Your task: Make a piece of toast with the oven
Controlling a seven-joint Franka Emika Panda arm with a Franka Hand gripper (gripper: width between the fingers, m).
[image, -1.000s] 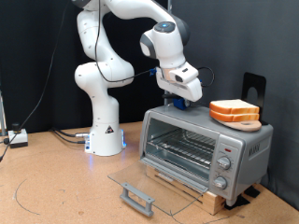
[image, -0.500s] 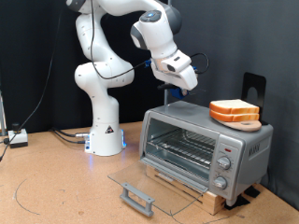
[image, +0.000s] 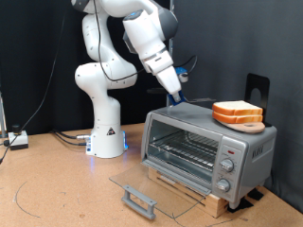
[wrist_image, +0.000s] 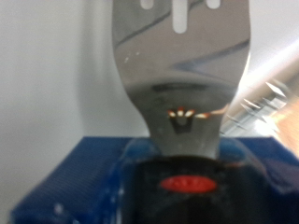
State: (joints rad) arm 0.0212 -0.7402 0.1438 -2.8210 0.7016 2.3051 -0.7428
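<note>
The gripper (image: 176, 91) hangs in the air above the top of the oven (image: 208, 151), towards the exterior view's left of the toast (image: 238, 113). It is clamped on a spatula (wrist_image: 182, 65): the wrist view shows the slotted metal blade running out ahead of the fingers from a dark handle with a red mark, set in blue. In the exterior view the tool's blue handle shows under the fingers, the blade a thin dark line running out to the right above the oven top.

The toast sits on top of the oven at its right end, two slices stacked, pale with orange-brown crust. Nothing touches them; the gripper is near but apart. The oven door (image: 142, 184) is already swung fully down, its glass lying flat over the counter (image: 57, 194) with the handle (image: 137, 200) towards the front. The wire rack (image: 185, 149) inside is bare.

My reading: the door step is done, the tool is in hand, and the work now stands at fetching a slice. The spatula is not yet at the bread. Getting a slice would call for the blade to come in low and flat along the oven roof and slip under the crust from the left side, taking care that only one slice rides up and that the stack is not shoved off the far edge
</note>
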